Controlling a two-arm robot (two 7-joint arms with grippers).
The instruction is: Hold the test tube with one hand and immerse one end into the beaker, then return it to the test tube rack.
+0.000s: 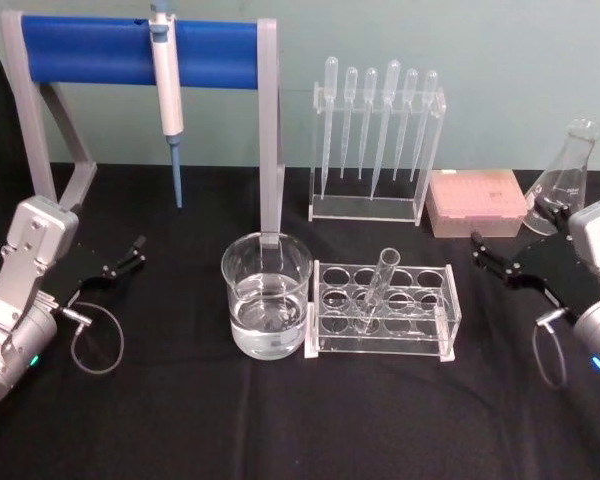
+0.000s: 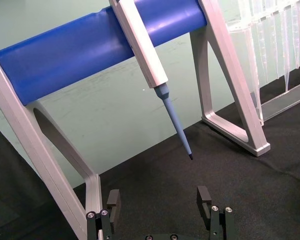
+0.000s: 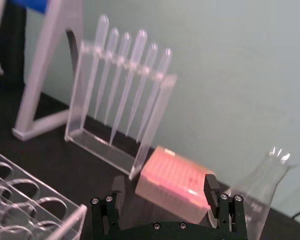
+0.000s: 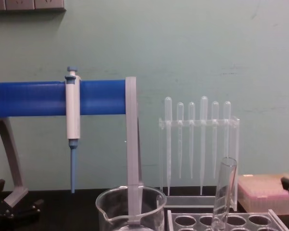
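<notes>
Table [image 1: 180, 420]: 1 test tube [image 1: 378, 285], 1 beaker [image 1: 242, 300]; L gripper [image 1: 133, 253] idle, R gripper [image 1: 481, 254] moving.

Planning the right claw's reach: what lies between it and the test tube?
In the head view, bare black cloth and the empty right-hand holes of the rack lie between the right claw and the test tube; nothing else stands there.

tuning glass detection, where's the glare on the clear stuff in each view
Head view: white glints on the beaker rim and on its water, and the test tube stands pale against the black cloth; chest view: the test tube carries a thin light streak and looks faint against the pale wall; right wrist view: a bright glint on the flask rim; left wrist view: a soft sheen along the blue bar.
</notes>
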